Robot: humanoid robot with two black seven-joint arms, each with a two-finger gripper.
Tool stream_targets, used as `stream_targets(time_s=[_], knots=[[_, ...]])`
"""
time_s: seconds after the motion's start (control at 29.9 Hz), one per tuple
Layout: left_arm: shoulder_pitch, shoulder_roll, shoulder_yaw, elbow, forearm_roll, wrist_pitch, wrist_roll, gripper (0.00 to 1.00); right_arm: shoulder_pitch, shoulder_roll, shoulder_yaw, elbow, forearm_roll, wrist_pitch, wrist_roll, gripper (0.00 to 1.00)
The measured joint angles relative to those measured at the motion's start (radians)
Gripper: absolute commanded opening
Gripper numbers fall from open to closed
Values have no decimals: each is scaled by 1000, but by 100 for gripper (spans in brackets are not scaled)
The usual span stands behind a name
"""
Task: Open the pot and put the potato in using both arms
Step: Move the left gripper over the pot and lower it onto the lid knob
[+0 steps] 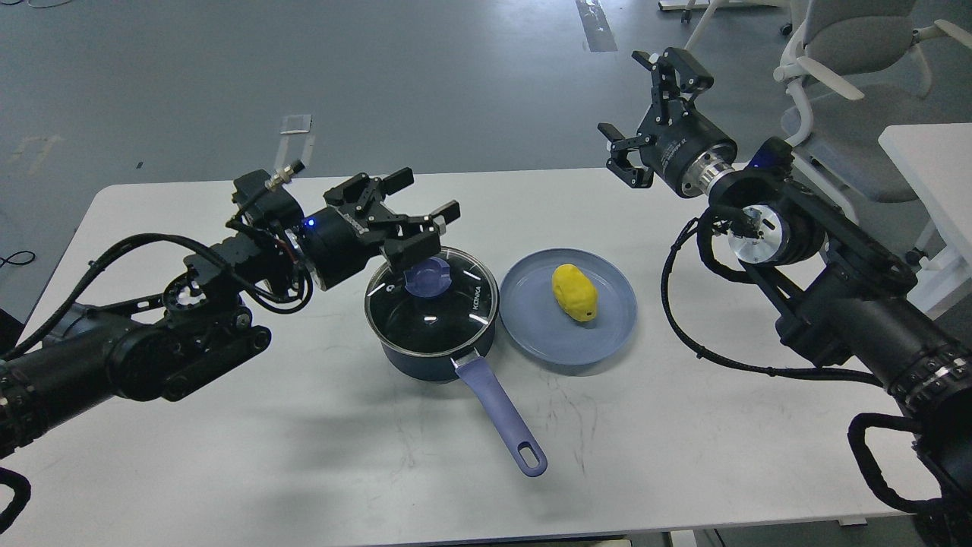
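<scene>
Head view: left gripper [421, 228] is hovering spread open just over the lid knob [427, 276] on the pot [431, 313], gripping nothing. Right gripper [645, 114] is waiting open, empty. Potato [575, 292] is sitting on plate [531, 319] right of pot. Next: close on knob, lift lid.

A single head view looks forward and steeply down from above the near edge of the white rectangular table [228, 471]. It sits close, the table's far edge crossing the upper frame, with grey floor [380, 76] beyond.
</scene>
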Motion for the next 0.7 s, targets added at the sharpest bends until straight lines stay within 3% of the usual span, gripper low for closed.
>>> stream_targets(time_s=[0.2, 0.7], knots=[[-3, 0, 30, 3, 133, 50, 0, 98, -8, 6, 20, -4, 0, -22, 1, 100], [33, -33, 49, 8, 155, 53, 0, 98, -21, 1, 22, -19, 0, -24, 1, 100]])
